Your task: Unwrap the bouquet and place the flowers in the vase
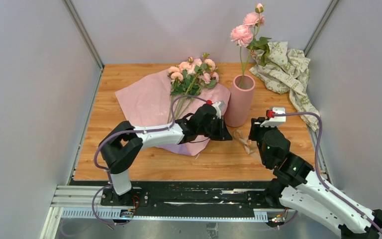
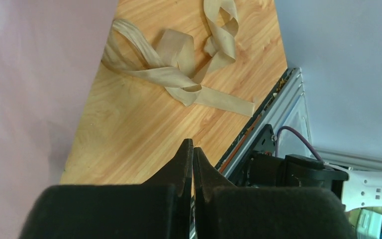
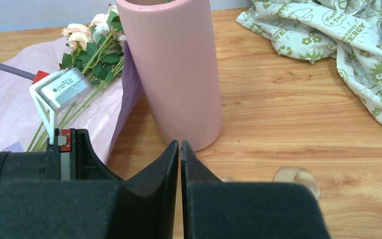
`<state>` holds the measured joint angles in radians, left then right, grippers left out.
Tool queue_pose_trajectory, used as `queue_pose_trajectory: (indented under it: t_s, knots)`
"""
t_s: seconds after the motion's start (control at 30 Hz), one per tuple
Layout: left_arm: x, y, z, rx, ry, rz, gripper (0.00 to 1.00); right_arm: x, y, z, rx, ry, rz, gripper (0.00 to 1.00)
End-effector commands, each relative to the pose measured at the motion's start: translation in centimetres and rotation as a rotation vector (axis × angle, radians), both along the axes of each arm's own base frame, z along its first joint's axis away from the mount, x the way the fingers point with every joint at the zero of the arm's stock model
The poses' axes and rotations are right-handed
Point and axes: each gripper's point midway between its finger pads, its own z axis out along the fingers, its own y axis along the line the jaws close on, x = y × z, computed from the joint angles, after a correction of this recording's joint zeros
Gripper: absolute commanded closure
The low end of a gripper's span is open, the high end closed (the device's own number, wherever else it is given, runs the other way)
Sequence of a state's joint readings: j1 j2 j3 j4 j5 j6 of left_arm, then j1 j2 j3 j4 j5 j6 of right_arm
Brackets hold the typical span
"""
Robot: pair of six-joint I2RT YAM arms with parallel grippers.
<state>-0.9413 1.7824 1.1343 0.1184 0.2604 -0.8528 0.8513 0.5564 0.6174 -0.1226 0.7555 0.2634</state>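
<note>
I count, on one wooden table [image 1: 219, 159]:
- one pink vase [image 1: 241, 99]
- one flower cluster [image 1: 193, 72], small peach blooms, too small for me to count surely
- one tall stem [image 1: 241, 35]: two large pink blooms, one bud
- one lilac wrapping paper [image 1: 144, 99]
- one tan ribbon [image 2: 179, 74]
- one crumpled patterned paper [image 1: 286, 69]
- two robot arms: left arm [image 1: 149, 135], right arm [image 1: 298, 174]

The vase [image 3: 174, 69] stands just ahead of the right gripper [image 3: 179, 145]. The left arm [image 3: 25, 172] crowds its left side. Open table [image 3: 288, 119] lies to its right.
</note>
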Motion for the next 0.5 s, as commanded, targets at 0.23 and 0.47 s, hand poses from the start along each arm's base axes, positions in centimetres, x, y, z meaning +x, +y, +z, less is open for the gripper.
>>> queue_pose_trajectory:
  t_s: [0.23,0.47]
  knots:
    - [2.2,-1.3,-4.8,0.019,0.062,0.039,1.0,-0.9,-1.9,-0.1,-0.048,0.001,-0.038,0.93]
    - [4.3,-0.2,-7.0,-0.013,0.108,0.094,1.0,-1.0,-1.9,0.0,-0.056,-0.002,-0.031,0.94]
